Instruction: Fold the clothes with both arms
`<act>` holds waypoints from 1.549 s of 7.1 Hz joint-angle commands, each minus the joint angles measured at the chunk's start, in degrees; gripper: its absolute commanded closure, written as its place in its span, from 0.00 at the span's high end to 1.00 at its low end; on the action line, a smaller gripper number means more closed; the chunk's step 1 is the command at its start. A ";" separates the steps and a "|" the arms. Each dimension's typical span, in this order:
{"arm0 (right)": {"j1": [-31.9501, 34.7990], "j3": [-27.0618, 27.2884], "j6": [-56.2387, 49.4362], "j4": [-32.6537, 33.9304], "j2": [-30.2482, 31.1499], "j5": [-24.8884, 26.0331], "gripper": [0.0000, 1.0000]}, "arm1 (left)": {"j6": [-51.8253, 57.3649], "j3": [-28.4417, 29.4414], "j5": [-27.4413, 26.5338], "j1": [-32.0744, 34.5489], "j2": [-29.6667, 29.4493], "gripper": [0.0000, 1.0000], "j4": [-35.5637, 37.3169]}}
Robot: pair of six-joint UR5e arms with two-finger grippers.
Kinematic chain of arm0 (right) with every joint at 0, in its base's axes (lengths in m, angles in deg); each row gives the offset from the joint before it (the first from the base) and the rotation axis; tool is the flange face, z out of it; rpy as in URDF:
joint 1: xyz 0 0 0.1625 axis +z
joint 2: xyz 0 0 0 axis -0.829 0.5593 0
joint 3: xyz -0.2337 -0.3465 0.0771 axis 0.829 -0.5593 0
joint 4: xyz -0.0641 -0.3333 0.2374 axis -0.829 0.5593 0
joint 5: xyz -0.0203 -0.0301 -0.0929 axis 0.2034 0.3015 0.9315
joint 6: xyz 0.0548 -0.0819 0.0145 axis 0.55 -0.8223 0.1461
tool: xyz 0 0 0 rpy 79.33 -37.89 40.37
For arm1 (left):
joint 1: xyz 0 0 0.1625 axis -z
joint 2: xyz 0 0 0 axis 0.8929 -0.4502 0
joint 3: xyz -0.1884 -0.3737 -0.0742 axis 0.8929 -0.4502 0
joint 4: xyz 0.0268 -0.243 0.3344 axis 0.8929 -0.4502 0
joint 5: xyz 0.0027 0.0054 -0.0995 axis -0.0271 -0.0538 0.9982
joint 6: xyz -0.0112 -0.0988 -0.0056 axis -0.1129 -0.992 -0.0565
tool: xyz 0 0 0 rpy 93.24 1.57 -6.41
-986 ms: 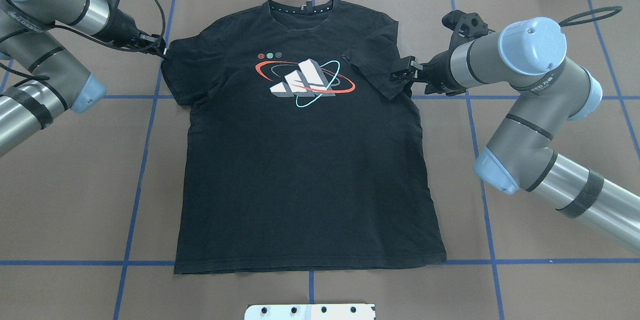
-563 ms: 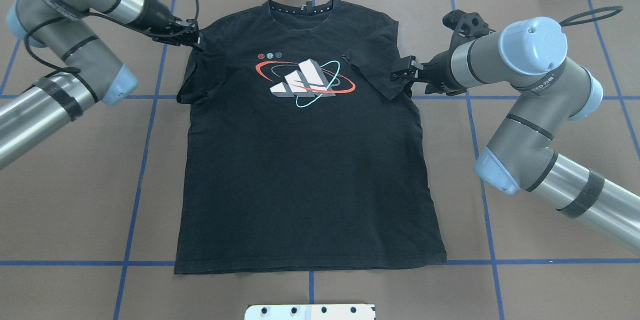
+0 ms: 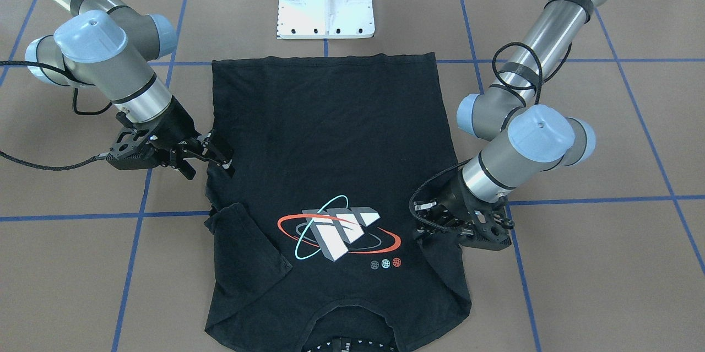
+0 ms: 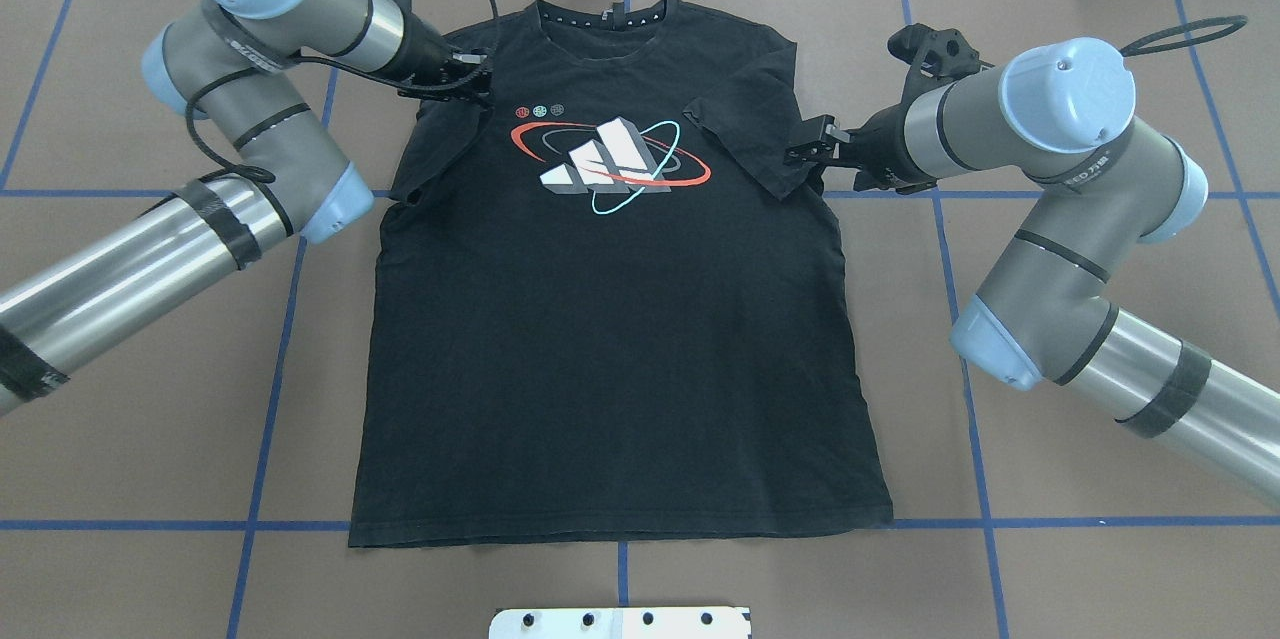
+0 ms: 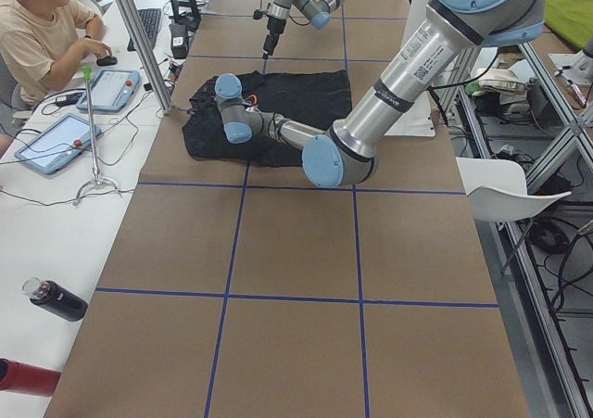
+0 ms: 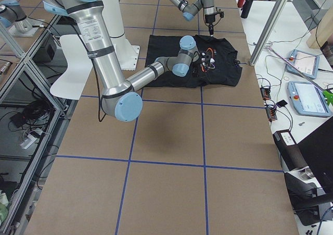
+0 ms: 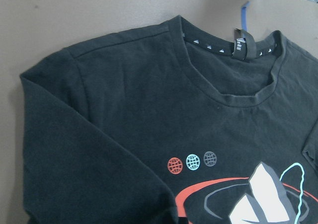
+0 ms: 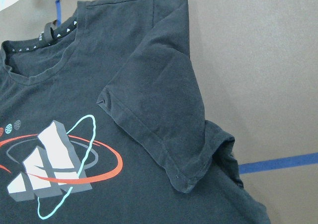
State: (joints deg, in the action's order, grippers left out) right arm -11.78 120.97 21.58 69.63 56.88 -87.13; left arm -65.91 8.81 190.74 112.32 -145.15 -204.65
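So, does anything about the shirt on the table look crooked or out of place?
Nothing looks damaged. The black short-sleeved T-shirt lies flat, but its sides differ: the sleeve near the right gripper is folded onto the chest, while the other sleeve is held up by the left gripper, being folded inward.

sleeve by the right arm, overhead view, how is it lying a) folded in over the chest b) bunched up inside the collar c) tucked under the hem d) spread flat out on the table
a: the sleeve lies folded inward on the T-shirt, its cuff corner near the graphic.
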 commanded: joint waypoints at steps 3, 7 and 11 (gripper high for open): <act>-0.18 -0.12 0.09 0.00 0.16 0.24 1.00 | -1.19 1.65 -4.95 -2.23 -2.19 0.65 0.83; -4.37 11.86 8.49 21.53 1.82 1.72 1.00 | -2.33 -20.00 -4.25 -2.49 11.66 0.84 1.09; -26.15 25.52 35.18 22.15 18.32 19.56 0.98 | -8.82 -37.68 -4.16 -6.45 26.26 0.99 1.44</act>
State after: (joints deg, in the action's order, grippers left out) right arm -31.37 143.18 49.51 91.74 70.46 -72.18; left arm -72.71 -23.21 186.64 106.89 -123.76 -203.54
